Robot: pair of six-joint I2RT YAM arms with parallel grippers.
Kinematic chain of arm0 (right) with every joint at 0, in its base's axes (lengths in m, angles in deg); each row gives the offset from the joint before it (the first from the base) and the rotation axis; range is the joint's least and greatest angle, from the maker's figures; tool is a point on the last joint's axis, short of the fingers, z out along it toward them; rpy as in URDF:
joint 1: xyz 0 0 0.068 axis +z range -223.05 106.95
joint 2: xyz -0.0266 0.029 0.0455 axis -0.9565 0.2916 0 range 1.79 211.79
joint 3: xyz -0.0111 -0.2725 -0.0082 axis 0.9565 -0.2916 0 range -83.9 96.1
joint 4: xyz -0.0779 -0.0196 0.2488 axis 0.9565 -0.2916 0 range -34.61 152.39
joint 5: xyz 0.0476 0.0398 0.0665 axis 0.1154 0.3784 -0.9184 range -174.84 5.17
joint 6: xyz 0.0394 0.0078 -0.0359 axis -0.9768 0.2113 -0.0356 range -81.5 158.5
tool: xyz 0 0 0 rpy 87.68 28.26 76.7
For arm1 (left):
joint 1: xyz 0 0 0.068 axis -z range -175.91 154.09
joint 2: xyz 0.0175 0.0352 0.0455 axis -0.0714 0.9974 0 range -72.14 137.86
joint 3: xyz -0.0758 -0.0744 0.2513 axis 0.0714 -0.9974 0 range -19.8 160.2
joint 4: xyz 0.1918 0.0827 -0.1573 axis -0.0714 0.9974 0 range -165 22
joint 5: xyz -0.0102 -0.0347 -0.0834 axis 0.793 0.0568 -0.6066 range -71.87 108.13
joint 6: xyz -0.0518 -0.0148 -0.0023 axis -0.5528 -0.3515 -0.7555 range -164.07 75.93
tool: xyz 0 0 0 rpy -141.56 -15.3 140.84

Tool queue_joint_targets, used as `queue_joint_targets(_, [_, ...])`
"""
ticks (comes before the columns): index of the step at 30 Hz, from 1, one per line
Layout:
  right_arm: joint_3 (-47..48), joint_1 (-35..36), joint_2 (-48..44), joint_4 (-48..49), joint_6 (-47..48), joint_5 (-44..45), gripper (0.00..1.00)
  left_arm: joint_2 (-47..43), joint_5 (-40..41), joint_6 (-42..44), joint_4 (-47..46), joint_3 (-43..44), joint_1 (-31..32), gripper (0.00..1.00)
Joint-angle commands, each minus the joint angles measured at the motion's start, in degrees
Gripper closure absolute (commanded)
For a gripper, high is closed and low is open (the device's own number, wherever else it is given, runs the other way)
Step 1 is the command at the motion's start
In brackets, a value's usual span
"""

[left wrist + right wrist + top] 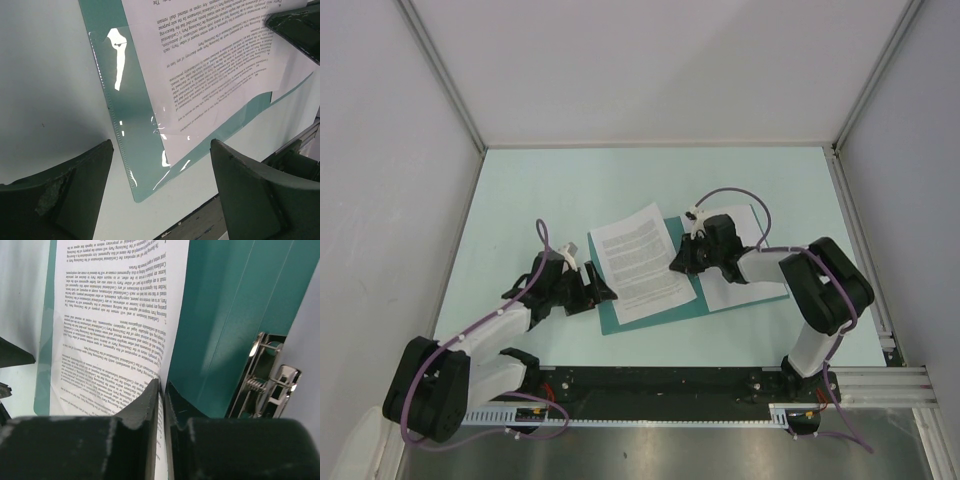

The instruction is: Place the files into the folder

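I am pinching the right-hand edge of the printed sheet [110, 315] with my right tool [161, 387]. Its fingers are standing almost together, with only the thin white paper edge showing between them. The sheet is lying text-up on the left half of the open teal folder [610, 318], slightly askew. Its far end is sticking out past the folder's far edge onto the mint bench [620, 180].

The nearly blank sheet [750, 218] is lying on the folder's right half, and my right arm is covering much of it. In the right wrist view, a metal spring clip [267, 375] is showing on the folder's inner face, just right of my fingers.

My left tool [161, 147] is hanging wide open and gripping nothing. It is hovering just beside the folder's left edge, near its near-left corner, and I cannot tell whether it is touching the bench. From that wrist I am looking across the folder's corner. A glossy clear film there seems to be covering the near end of the printed sheet, throwing bright glare. At the far right of that view, the dark tip of my right tool is resting on the sheet's edge.
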Motion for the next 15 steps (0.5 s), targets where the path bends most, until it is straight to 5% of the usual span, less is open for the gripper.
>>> queue_joint_targets(1, [1.58,2.36,-1.57,-0.09,-1.56,2.78,0.91,1.17,-0.29,-0.95,0.24,-2.37,0.43,0.14])
queue_joint_targets(4, [1.5,3.24,-0.78,0.87,-3.59,3.14,1.0,0.91,-0.21,-1.04,0.42,-2.19,0.43,0.14])
queue_joint_targets(15, [-1.58,5.09,-3.41,2.63,-9.04,6.57,1.0,-0.15,0.06,-0.25,1.82,-2.01,0.43,0.14])
